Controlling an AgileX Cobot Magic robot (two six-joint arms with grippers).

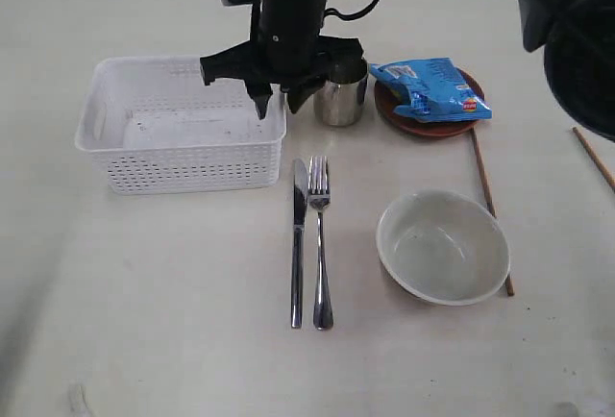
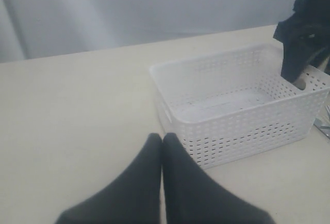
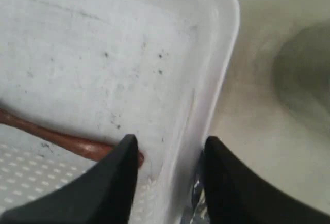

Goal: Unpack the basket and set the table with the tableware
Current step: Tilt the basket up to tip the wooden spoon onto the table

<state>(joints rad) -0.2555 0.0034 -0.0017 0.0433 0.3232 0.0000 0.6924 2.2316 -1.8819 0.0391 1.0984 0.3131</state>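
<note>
Though exterior hides it, right wrist shows spoon (image 3: 62, 140) in basket (image 3: 229, 28); right pincer (image 3: 170, 142) apart, left pincer (image 2: 161, 138) together.

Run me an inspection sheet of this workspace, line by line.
Surface: pale table, no spills seen.
Job's things: basket holds spoon; knife, fork, bowl, cup, plate, chopsticks out on table.
Clutter: snack packet on plate.
Grippers: right gripper open astride basket wall; left gripper shut, empty.
Cables: black cable on right arm.
Surroundings: grey wall behind table.
</note>
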